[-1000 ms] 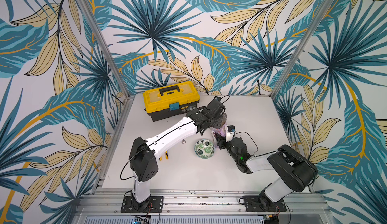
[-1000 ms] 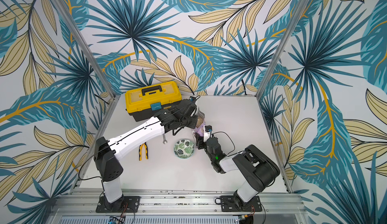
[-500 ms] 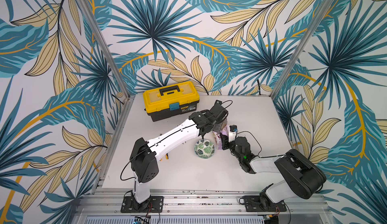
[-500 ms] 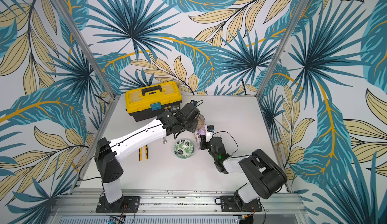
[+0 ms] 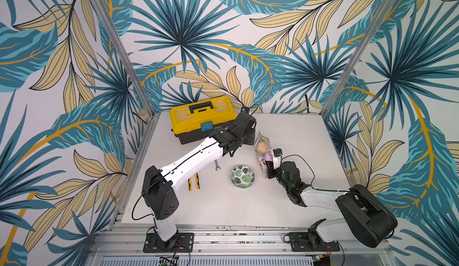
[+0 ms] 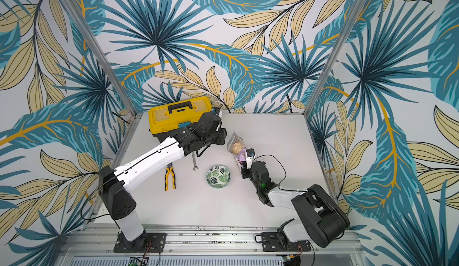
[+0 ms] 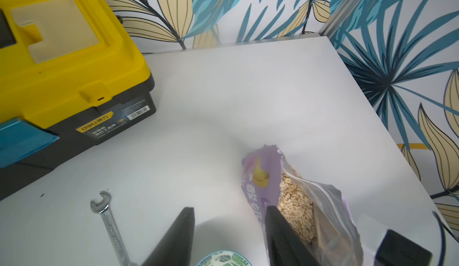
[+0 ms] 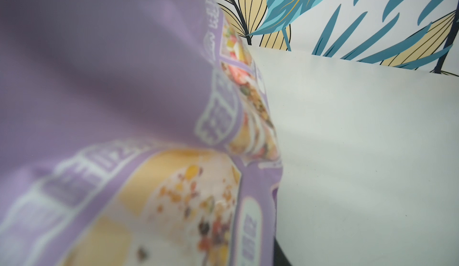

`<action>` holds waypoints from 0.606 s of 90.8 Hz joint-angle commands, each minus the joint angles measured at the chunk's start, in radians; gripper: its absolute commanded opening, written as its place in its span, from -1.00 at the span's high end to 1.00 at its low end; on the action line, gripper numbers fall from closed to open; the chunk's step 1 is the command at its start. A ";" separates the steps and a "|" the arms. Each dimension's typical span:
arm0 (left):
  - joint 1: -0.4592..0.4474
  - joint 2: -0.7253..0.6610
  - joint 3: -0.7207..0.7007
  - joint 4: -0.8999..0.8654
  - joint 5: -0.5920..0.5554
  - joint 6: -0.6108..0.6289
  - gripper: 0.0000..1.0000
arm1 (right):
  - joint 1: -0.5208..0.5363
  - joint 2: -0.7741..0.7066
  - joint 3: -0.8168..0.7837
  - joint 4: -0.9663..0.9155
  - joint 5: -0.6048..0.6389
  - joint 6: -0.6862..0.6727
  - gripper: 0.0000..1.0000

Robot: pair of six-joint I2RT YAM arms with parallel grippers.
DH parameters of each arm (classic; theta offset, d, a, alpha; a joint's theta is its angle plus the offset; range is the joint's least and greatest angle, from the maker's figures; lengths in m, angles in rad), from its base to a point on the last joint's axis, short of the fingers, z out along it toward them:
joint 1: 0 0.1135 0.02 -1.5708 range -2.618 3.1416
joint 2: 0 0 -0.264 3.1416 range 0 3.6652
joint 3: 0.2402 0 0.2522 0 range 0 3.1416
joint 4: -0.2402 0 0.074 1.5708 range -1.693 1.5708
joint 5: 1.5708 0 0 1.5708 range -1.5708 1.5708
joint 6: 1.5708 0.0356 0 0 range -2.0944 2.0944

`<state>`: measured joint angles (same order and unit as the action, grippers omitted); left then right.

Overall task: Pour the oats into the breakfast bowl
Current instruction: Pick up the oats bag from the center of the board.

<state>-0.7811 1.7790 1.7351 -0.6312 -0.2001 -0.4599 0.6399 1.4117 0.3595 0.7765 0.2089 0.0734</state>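
Oats sit in the standing open pouch, gripped low by the right fingers, left fingers spread apart beside it, bowl nearby

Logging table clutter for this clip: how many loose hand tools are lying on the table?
2. A wrench lies between the toolbox and the bowl; yellow-handled pliers lie beside it, nearer the front. The closed toolbox may hide more.
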 commanded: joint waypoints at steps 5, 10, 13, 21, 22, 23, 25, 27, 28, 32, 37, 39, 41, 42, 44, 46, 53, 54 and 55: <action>-0.005 0.024 0.007 0.052 0.124 -0.007 -0.17 | -0.005 -0.027 0.012 -0.015 0.018 -0.021 1.00; -0.004 0.042 0.019 0.042 0.145 -0.002 -0.19 | -0.005 -0.029 0.010 -0.014 0.015 -0.015 1.00; -0.004 0.055 0.027 0.030 0.150 0.001 -0.19 | -0.005 -0.030 0.010 -0.014 0.015 -0.013 1.00; -0.002 0.077 0.040 0.007 0.141 0.017 -0.23 | -0.005 -0.030 0.012 -0.014 0.014 -0.004 1.00; -0.003 0.079 0.040 0.005 0.139 0.019 -0.24 | -0.005 -0.029 0.012 -0.014 0.012 -0.003 1.00; -0.002 0.081 0.040 0.004 0.137 0.021 -0.24 | -0.005 -0.029 0.012 -0.014 0.011 -0.002 1.00; -0.002 0.085 0.039 0.001 0.132 0.025 -0.25 | -0.005 -0.029 0.012 -0.013 0.011 -0.001 1.00; -0.001 0.091 0.038 -0.001 0.129 0.029 -0.25 | -0.005 -0.029 0.012 -0.013 0.008 0.002 1.00; 0.000 0.095 0.038 -0.002 0.128 0.031 -0.25 | -0.005 -0.030 0.012 -0.014 0.007 0.003 1.00; 0.006 0.109 0.040 -0.005 0.138 0.038 -0.24 | -0.005 -0.031 0.013 -0.014 0.001 0.005 1.00; 0.016 0.129 0.051 -0.015 0.156 0.042 -0.17 | -0.005 -0.032 0.015 -0.015 -0.001 0.007 1.00; 0.020 0.140 0.057 -0.019 0.161 0.042 -0.12 | -0.005 -0.033 0.016 -0.017 -0.001 0.007 1.00; 0.022 0.147 0.064 -0.024 0.164 0.045 -0.06 | -0.005 -0.033 0.017 -0.020 0.000 0.006 1.00; 0.023 0.150 0.067 -0.027 0.164 0.046 -0.02 | -0.005 -0.034 0.018 -0.021 0.000 0.005 1.00; 0.027 0.155 0.073 -0.032 0.161 0.047 0.05 | -0.004 -0.034 0.019 -0.023 0.002 0.005 1.00; 0.028 0.159 0.078 -0.035 0.155 0.050 0.12 | -0.005 -0.036 0.019 -0.028 0.006 0.002 1.00; 0.029 0.157 0.082 -0.044 0.122 0.064 0.31 | -0.005 -0.050 0.020 -0.046 0.019 -0.015 1.00; 0.030 0.156 0.083 -0.047 0.114 0.066 0.32 | -0.005 -0.052 0.020 -0.049 0.022 -0.017 1.00; 0.031 0.156 0.083 -0.049 0.107 0.069 0.33 | -0.005 -0.054 0.020 -0.052 0.023 -0.019 1.00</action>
<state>-0.7605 1.9381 1.7779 -0.6453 -0.0566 -0.4179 0.6399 1.3964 0.3641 0.7483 0.2089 0.0658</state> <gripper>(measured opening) 0.360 0.292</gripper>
